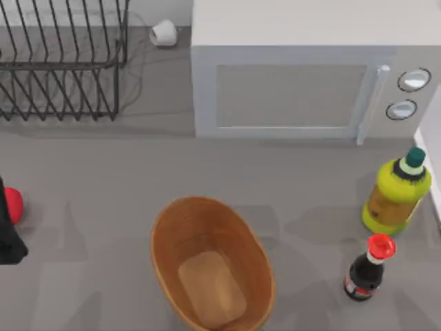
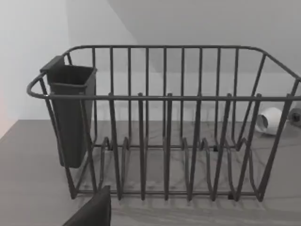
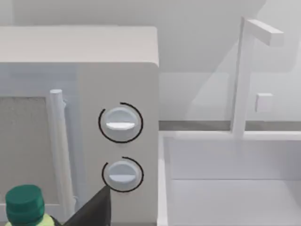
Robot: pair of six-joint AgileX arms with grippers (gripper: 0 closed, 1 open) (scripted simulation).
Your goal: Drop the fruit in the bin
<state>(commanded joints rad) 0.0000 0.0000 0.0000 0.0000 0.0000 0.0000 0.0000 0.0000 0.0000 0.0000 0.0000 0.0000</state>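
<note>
Two arms, neither over the bin. Left gripper (image 1: 8, 234) sits raised at the 9 o'clock table edge in the top view, a dark block partly cut off by the frame. The fruit (image 1: 12, 205) is on the table, partly hidden by it in that view but not touching it. It's not clamped. The left wrist camera looks level across the table at the rack.

Right gripper (image 3: 91, 212) shows as a dark wedge in its own wrist view, which faces the microwave's two knobs. Grip state can't be told.

Containers, near to far:
- the bin (image 1: 165, 241), 6 o'clock at the near edge, upright, its lighter flat base fully exposed. The fruit is well apart from it, out at 9.
- dark bottle (image 1: 363, 274) with a red cap, 4 o'clock, upright.
- yellow bottle (image 1: 395, 196) with a green cap, 3 o'clock, just beyond the dark one.
- microwave (image 1: 289, 96), 12 to 1 o'clock, door closed.
- black wire rack (image 1: 62, 62), 11 o'clock, with a dark cup (image 2: 70, 113) hung on one corner; its contents are not visible.
- small white object (image 1: 164, 32) lying between the rack and the microwave.
</note>
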